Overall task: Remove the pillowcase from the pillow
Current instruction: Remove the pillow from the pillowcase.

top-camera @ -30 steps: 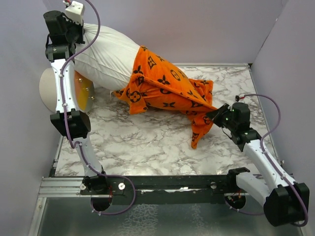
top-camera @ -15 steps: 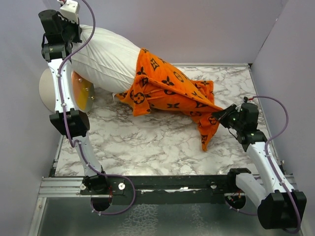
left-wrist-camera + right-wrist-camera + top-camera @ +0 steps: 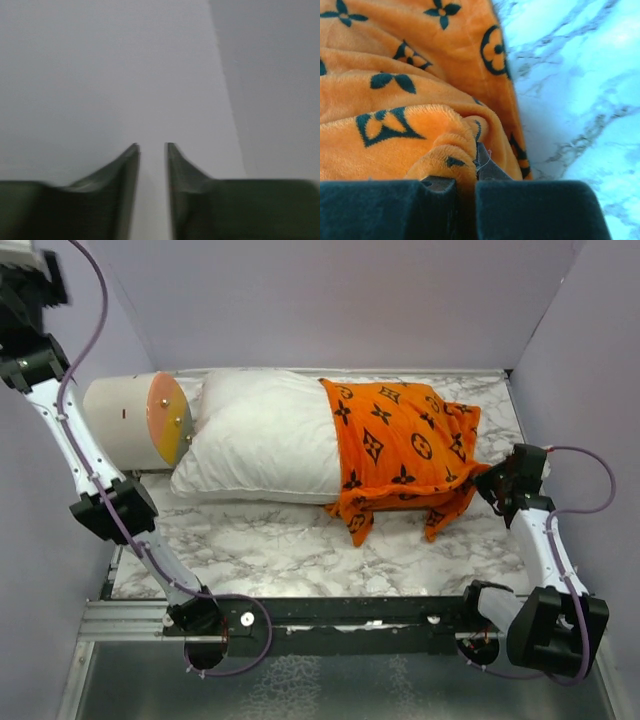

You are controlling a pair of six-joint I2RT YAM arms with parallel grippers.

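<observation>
The white pillow (image 3: pixel 260 435) lies flat across the back of the marble table (image 3: pixel 280 545). Its right half sits inside the orange pillowcase (image 3: pixel 405 445) with black motifs. At the right table edge, my right gripper (image 3: pixel 492 483) is shut on a bunched corner of the pillowcase (image 3: pixel 395 100), with plush fabric pinched between the jaws of that gripper (image 3: pixel 477 150). My left gripper (image 3: pixel 152 146) is raised high at the far left (image 3: pixel 25 280), well away from the pillow. Its jaws stand apart with only bare wall between them.
A cream cylinder with an orange face (image 3: pixel 135 420) lies against the pillow's left end. Grey walls close in the table at the back and on both sides. Bare marble runs along the front, ahead of the metal rail (image 3: pixel 330 615).
The left gripper has let go of the pillow and swung up and to the left. The pillow dropped flat onto the table. The right gripper pulled the pillowcase further right.
</observation>
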